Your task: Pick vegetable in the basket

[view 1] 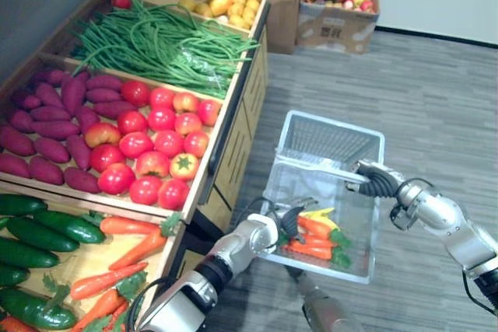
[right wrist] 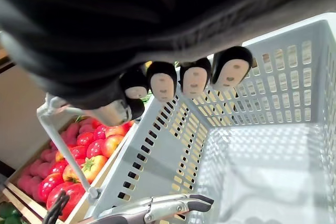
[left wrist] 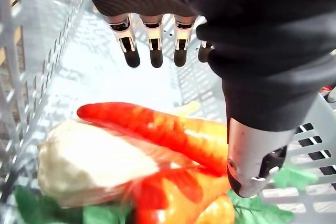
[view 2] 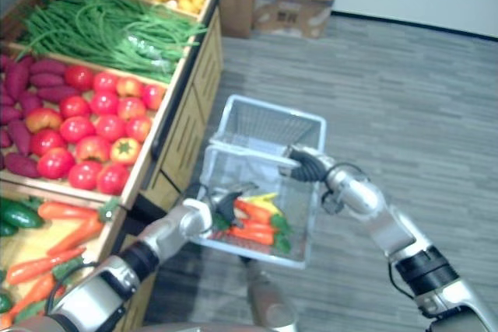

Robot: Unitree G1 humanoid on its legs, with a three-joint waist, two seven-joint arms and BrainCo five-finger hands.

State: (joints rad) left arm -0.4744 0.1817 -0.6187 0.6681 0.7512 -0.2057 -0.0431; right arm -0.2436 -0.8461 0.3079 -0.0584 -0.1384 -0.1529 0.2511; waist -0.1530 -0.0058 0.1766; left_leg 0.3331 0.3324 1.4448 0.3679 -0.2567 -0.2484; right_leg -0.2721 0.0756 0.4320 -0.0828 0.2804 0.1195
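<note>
Your left hand (view 1: 286,225) sits inside the basket (view 1: 331,141), fingers straight and apart, holding nothing. It covers the pointed ends of the carrots (view 1: 315,240). A pale item (left wrist: 89,166) beside them is too blurred to identify. The carrots lie flat across the basket's near end, leaves pointing right. Your right hand (view 1: 376,179) is clamped on the handle (right wrist: 67,153). A wooden stand (view 1: 208,153) of tomatoes (view 1: 156,145) stands to the left.

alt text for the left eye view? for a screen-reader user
The left hand reaches into a white basket over carrots, while the right hand grips its handle. Beside the basket, a wooden stand holds tomatoes, green beans, cucumbers and sweet potatoes.
</note>
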